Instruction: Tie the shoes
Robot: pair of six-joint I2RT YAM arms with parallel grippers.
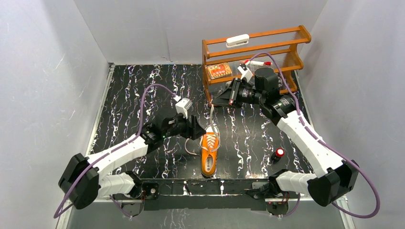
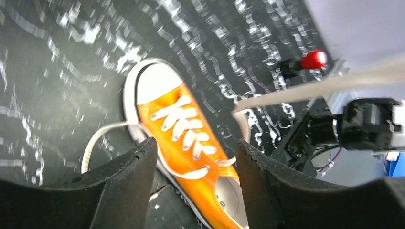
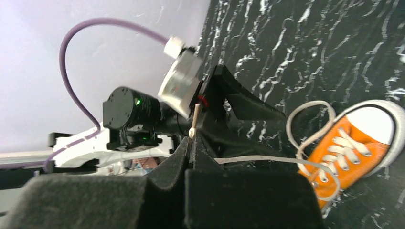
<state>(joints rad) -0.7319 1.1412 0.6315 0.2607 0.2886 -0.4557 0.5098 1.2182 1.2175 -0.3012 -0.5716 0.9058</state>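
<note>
The orange shoe lies on the black marbled table near the front edge, white toe cap away from the arm bases. My left gripper hovers just left of the shoe's lacing, open, with nothing between its fingers; the shoe shows through the gap. One white lace runs slack from the top eyelets up to my right gripper, which is shut on it near the end; the lace tip pokes out past the closed right gripper. The other lace lies slack in a loop beside the shoe.
A wooden rack stands at the back right, holding an orange packet, with a white block on top. A small red-capped object sits on the table right of the shoe. White walls close in both sides.
</note>
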